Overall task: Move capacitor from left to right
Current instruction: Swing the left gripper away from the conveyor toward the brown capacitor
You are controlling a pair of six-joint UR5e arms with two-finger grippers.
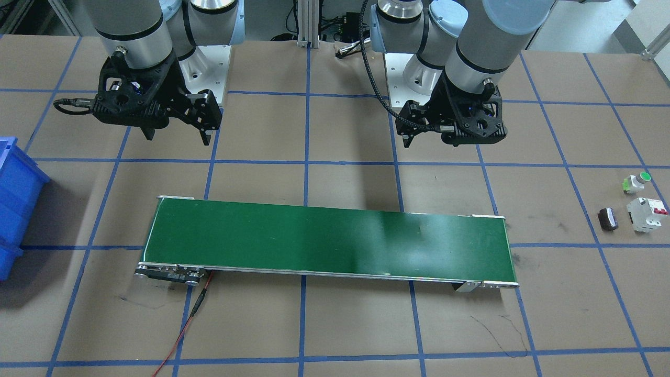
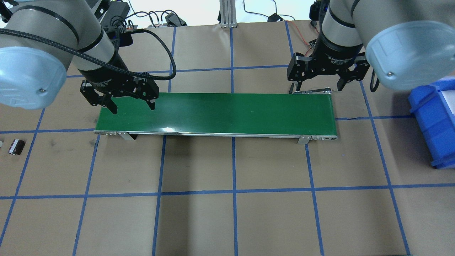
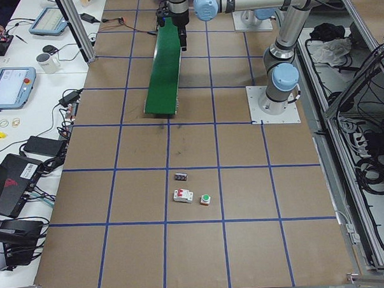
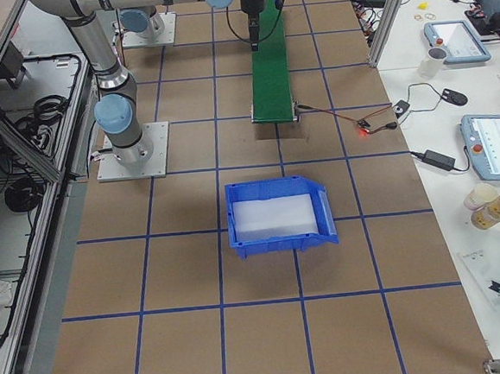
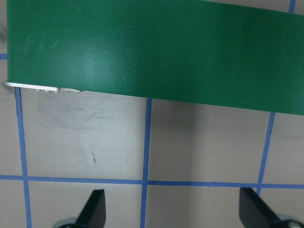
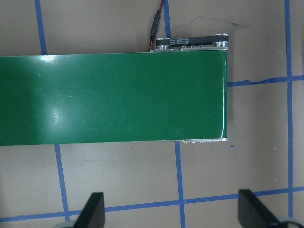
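The capacitor (image 1: pixel 607 219), a small dark stubby cylinder, lies on the brown table at the robot's far left. It also shows at the left edge of the overhead view (image 2: pixel 16 147) and in the exterior left view (image 3: pixel 181 177). My left gripper (image 2: pixel 133 107) is open and empty above the left end of the green conveyor belt (image 2: pixel 220 112), well away from the capacitor. The left wrist view shows its open gripper (image 5: pixel 173 209) near the belt's edge. My right gripper (image 2: pixel 320 87) is open and empty above the belt's right end; the right wrist view also shows it open (image 6: pixel 172 211).
A white breaker with a red switch (image 1: pixel 646 213) and a green-capped push button (image 1: pixel 637 182) sit beside the capacitor. A blue bin (image 2: pixel 433 121) stands at the robot's far right. A red wire (image 1: pixel 180 335) runs from the belt's motor end.
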